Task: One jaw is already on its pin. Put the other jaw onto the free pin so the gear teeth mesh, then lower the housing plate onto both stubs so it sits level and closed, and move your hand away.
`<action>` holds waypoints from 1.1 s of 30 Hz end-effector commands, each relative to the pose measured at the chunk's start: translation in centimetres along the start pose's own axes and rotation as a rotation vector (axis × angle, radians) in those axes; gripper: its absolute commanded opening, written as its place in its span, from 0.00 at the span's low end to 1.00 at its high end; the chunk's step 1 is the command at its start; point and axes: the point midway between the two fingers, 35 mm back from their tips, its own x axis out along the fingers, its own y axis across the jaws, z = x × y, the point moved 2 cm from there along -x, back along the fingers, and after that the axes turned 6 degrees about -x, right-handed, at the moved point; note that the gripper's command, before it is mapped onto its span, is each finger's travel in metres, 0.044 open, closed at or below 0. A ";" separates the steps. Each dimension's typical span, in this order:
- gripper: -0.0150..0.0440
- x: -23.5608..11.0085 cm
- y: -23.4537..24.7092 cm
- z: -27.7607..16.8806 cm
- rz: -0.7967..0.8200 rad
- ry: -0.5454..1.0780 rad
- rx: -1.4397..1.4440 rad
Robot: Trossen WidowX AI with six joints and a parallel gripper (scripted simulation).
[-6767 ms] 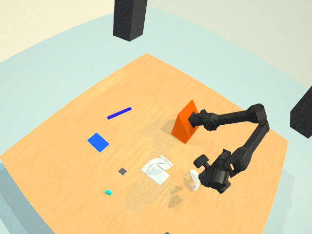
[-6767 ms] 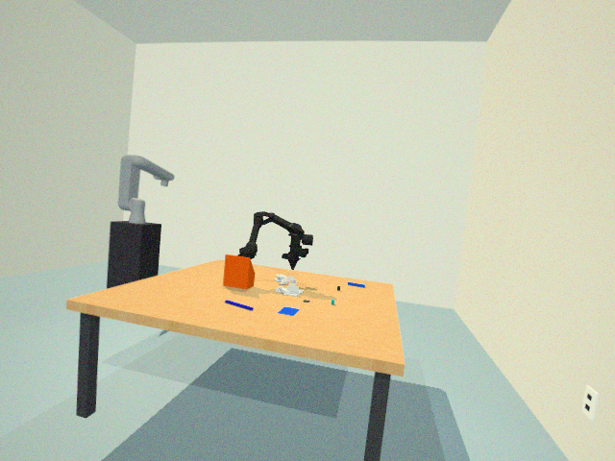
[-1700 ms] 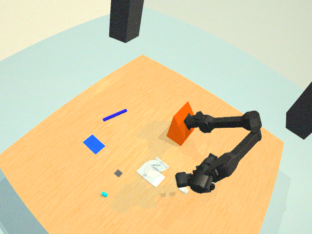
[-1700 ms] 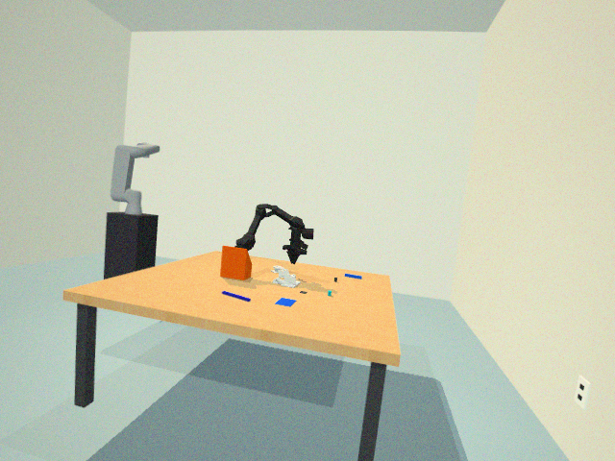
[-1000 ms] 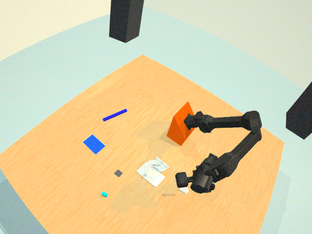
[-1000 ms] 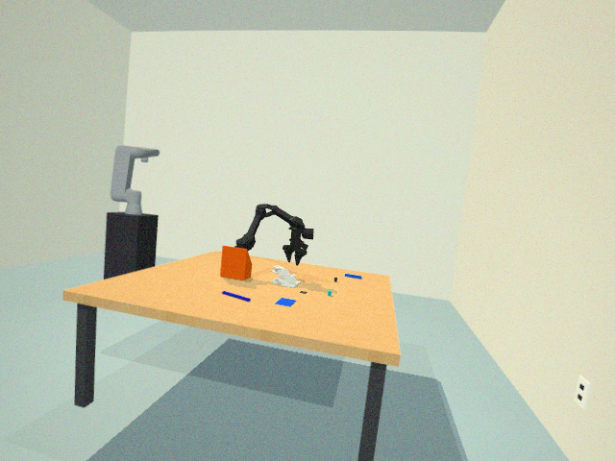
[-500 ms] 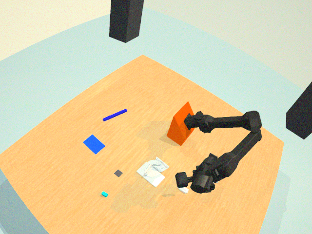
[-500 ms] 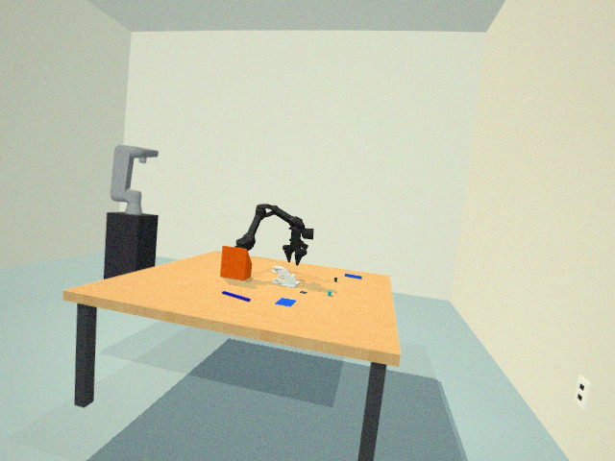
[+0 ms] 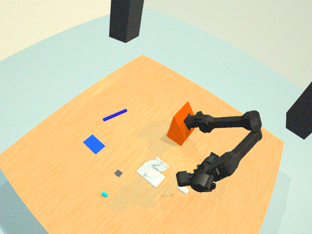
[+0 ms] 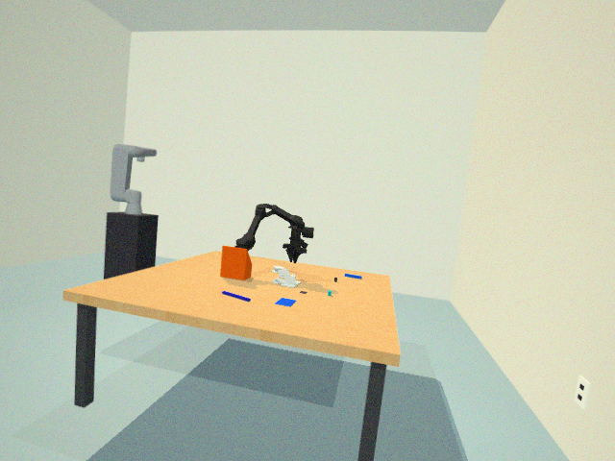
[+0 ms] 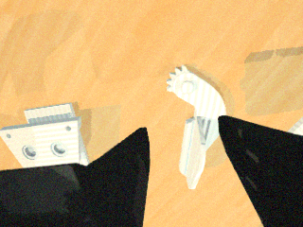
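My gripper (image 10: 294, 260) (image 11: 183, 129) is partly open and empty, pointing down above the loose white jaw (image 9: 183, 188) (image 11: 208, 101). That jaw lies on the table between the fingertips as the wrist camera sees it, toothed end beyond them. The white base (image 9: 156, 180) (image 10: 286, 284) carries the other jaw (image 9: 153, 162); only a sliver of white shows at the wrist view's right edge. The white housing plate (image 11: 44, 137), with two large holes, lies left in the wrist view, partly behind a finger. The arm mostly hides it in the top view.
An orange block (image 9: 173, 133) (image 10: 234, 262) stands by the arm's base. Farther off lie a dark blue bar (image 9: 114, 115) (image 10: 235, 296), a blue square (image 9: 94, 144) (image 10: 285, 302), a dark square (image 9: 118, 173) and a cyan block (image 9: 104, 194) (image 10: 329, 293). Another blue bar (image 10: 353, 276) lies near an edge.
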 end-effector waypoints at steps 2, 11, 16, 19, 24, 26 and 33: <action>0.33 -0.1 0.1 0.0 0.003 -0.002 -0.005; 0.25 -0.1 0.1 0.0 0.003 -0.002 -0.005; 0.25 -0.1 0.1 0.0 0.003 -0.002 -0.005; 0.25 -0.1 0.1 0.0 0.003 -0.002 -0.005; 0.25 -0.1 0.1 0.0 0.003 -0.002 -0.005; 0.30 -0.1 0.0 0.0 0.000 0.000 0.000; 0.61 -0.1 0.0 0.0 0.000 0.000 0.000</action>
